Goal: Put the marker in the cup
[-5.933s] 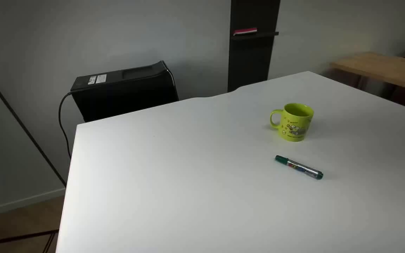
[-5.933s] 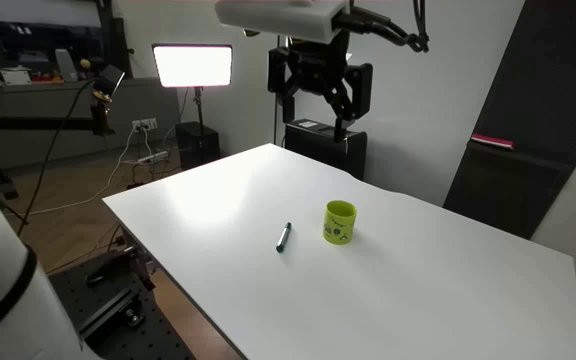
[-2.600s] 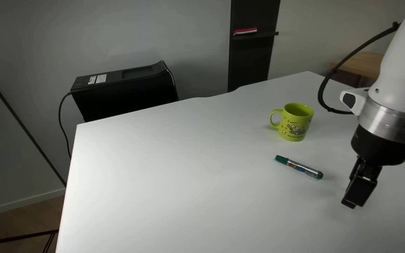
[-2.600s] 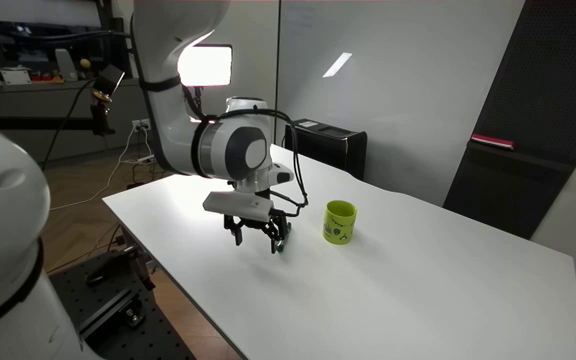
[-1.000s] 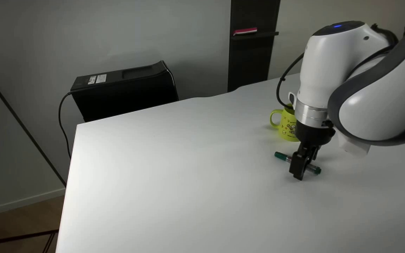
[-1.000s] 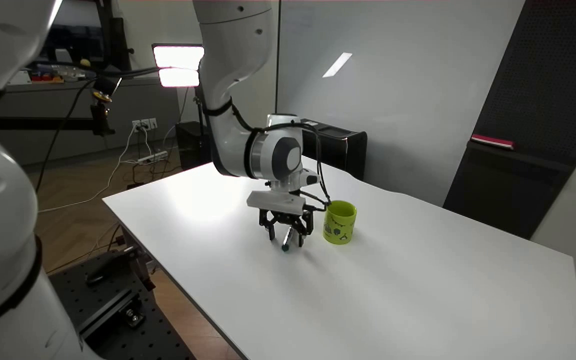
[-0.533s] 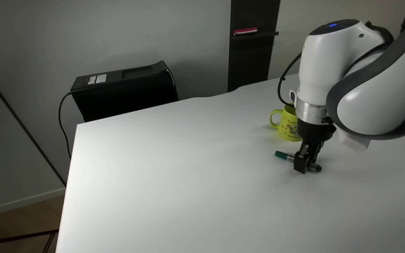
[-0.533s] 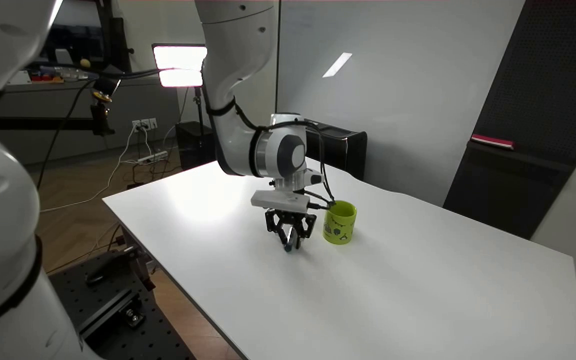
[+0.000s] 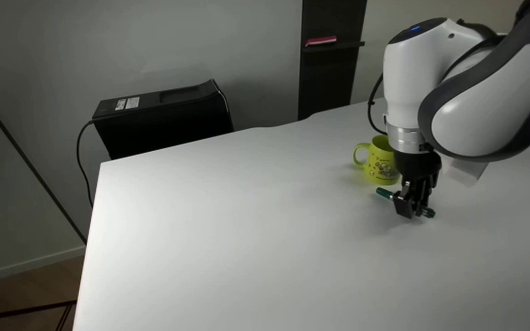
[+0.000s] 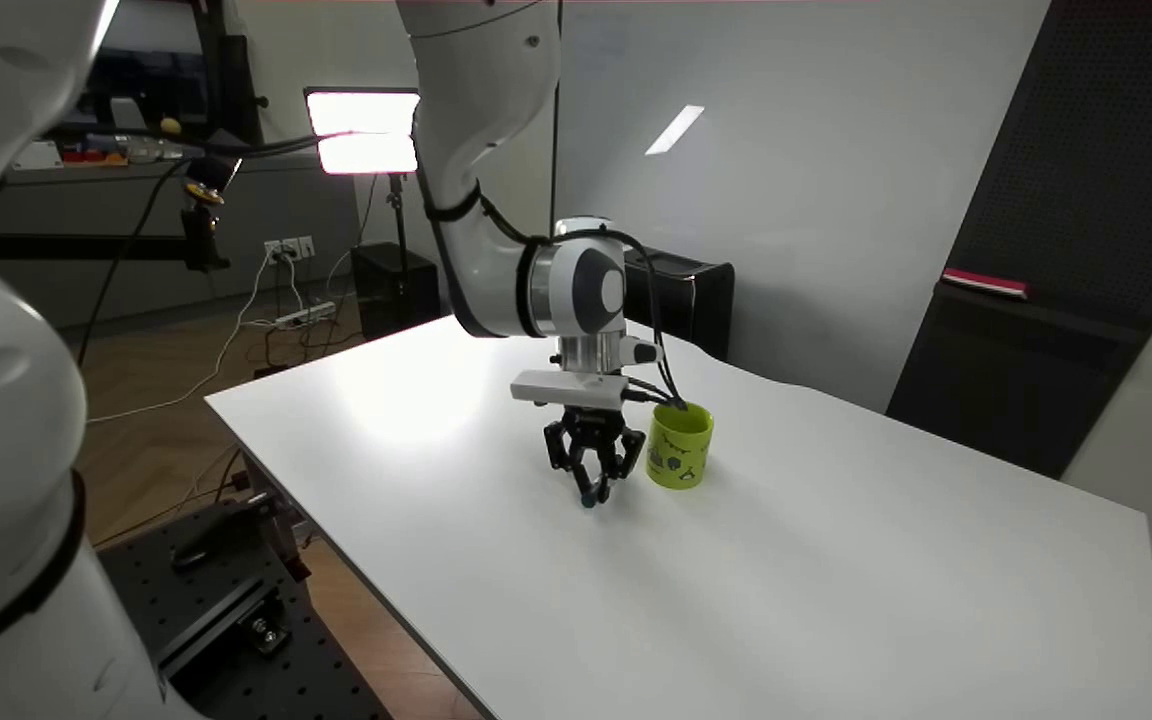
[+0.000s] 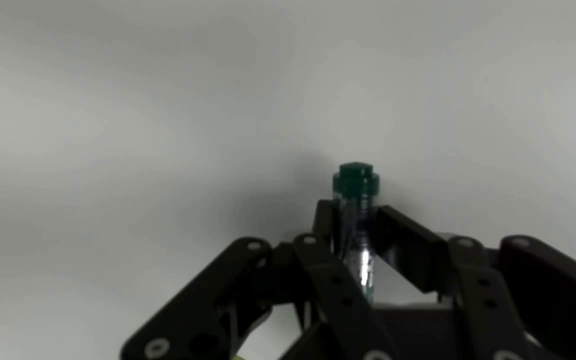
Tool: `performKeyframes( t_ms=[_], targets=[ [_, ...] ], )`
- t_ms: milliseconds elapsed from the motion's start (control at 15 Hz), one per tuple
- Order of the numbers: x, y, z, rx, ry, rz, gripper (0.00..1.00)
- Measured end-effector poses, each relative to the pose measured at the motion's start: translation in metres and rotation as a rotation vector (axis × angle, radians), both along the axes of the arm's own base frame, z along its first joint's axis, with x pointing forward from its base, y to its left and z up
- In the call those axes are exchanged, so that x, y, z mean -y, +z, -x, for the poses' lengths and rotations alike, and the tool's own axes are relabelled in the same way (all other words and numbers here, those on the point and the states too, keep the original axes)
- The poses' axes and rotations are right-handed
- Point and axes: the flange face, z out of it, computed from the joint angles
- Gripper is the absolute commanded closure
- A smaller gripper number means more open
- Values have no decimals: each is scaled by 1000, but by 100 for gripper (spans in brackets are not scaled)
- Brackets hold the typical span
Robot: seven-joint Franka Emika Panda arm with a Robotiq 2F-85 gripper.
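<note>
Okay, biggest first: the white counter point(image 9: 228, 239) looks just like it did, shallow step along one edge and all. Next is the white arm point(image 10: 486, 285), which was hanging high above the counter about six seconds ago and now reaches down low over it; compared with half a second back, it's nudged a bit away from the corner where the black box point(image 9: 164, 128) stands. That box hasn't budged, still just past the stepped edge. Then the gripper point(image 11: 356, 220): a second ago it was spread with the marker point(image 11: 358, 232) between its two sides, and now it's pinching the thing, which the wrist view shows pretty clearly. The yellow-green cup point(image 9: 380, 163) is right where it was, upright, between the marker and the stepped edge, partly hidden behind the arm and gripper in an exterior view. Smallest is that marker, green at both ends with a silvery barrel. It's shifted along with the gripper, also away from the box's corner, and it's outside the cup, near its side. Whether it's lifted clear of the counter or still touching, honestly hard to say from these angles.
</note>
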Motion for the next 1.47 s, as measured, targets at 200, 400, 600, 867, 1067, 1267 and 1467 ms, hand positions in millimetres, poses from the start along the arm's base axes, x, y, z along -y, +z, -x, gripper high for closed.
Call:
performKeyframes(
  t_ms=[200, 400, 600, 867, 1067, 1267, 1467],
  targets=[
    [-8, 21, -6, -40, -14, 2, 93],
    [-18, 55, -11, -82, -40, -17, 93],
    [-22, 93, -13, -140, -72, -50, 93],
    [-13, 136, -13, -226, -127, -73, 93],
    [3, 143, -19, -267, -173, -65, 93],
    [20, 128, -28, -301, -213, -59, 93],
    [29, 105, -41, -325, -245, -57, 93]
  ],
)
